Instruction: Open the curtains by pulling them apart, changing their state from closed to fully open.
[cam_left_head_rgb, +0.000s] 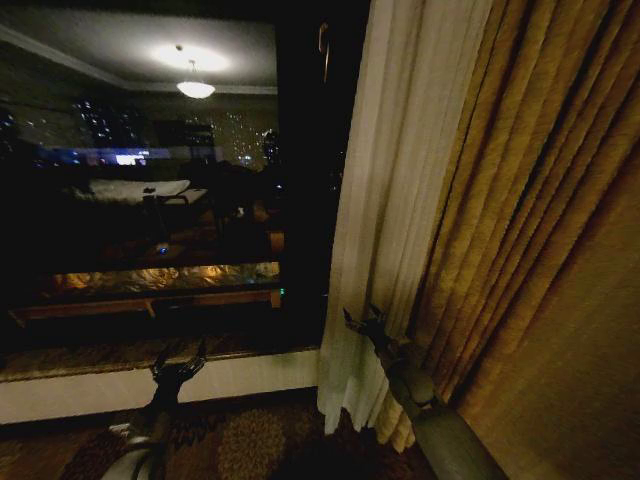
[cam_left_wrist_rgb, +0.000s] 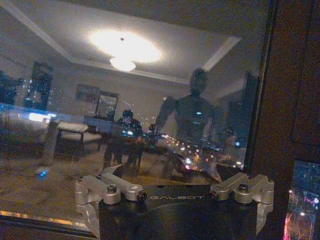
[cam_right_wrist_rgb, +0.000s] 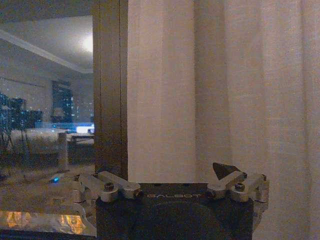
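A sheer cream curtain (cam_left_head_rgb: 400, 200) hangs gathered right of the dark window, its pleats reaching toward the floor. My right gripper (cam_left_head_rgb: 362, 320) is open at the curtain's lower left edge, with no fabric pinched between its fingers. From the right wrist view the curtain (cam_right_wrist_rgb: 200, 100) stands just ahead of the spread jaws, and one dark fingertip (cam_right_wrist_rgb: 223, 169) shows against the cloth. My left gripper (cam_left_head_rgb: 180, 358) is open low down in front of the window sill, well left of the curtain and holding nothing. In its own wrist view it (cam_left_wrist_rgb: 175, 182) faces bare glass.
Thick golden drapes (cam_left_head_rgb: 540, 220) hang right of the sheer panel. The uncovered window (cam_left_head_rgb: 150, 200) reflects the lit room. A dark frame post (cam_right_wrist_rgb: 110, 90) borders the curtain. Below run a pale sill (cam_left_head_rgb: 130, 385) and patterned carpet (cam_left_head_rgb: 250, 440).
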